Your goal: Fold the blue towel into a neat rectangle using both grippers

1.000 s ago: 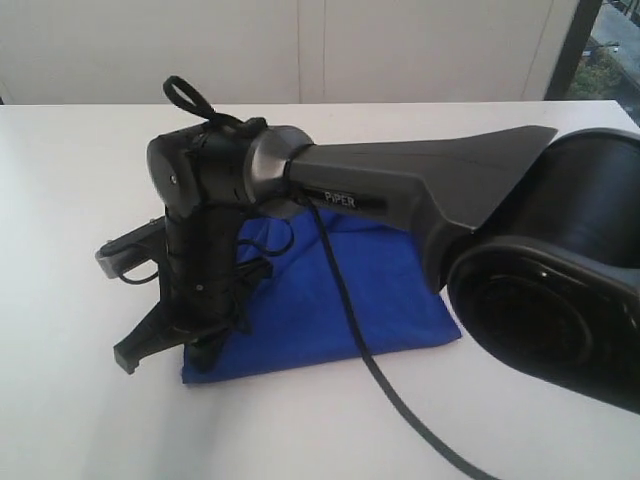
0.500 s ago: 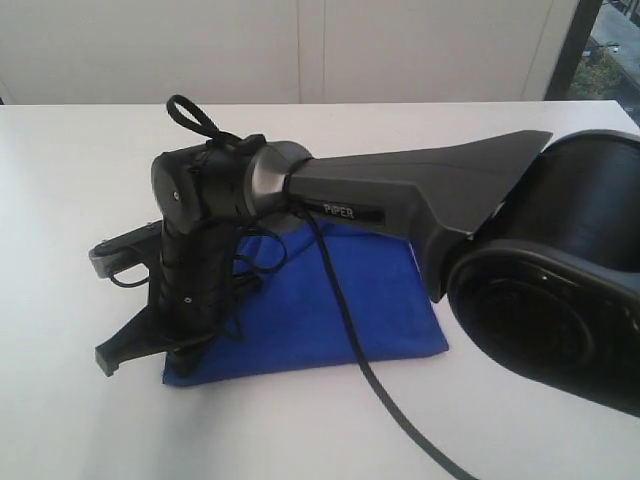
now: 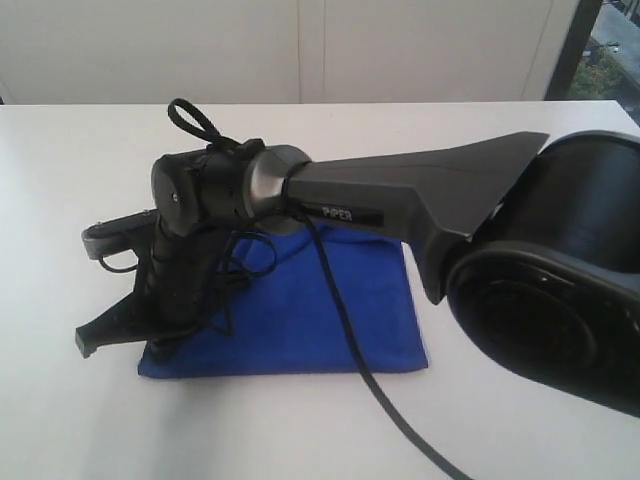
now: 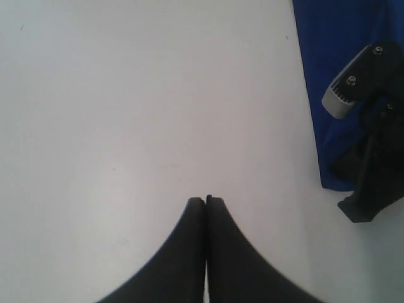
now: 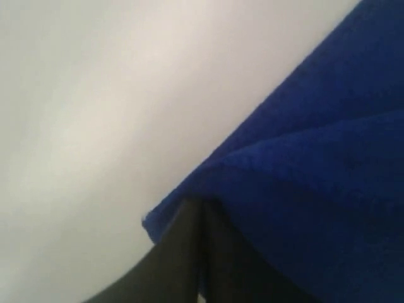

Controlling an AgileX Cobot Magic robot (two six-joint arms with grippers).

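Left gripper has its fingers pressed flat together, hanging over plain white table. Well off to one side is the blue towel, edge running straight. The right gripper sits at its corner, black tip poking past the cloth onto the table, small grey plate over the blue.

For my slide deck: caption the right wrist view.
Right gripper, shut, pinching a folded edge of the blue towel on the white table.
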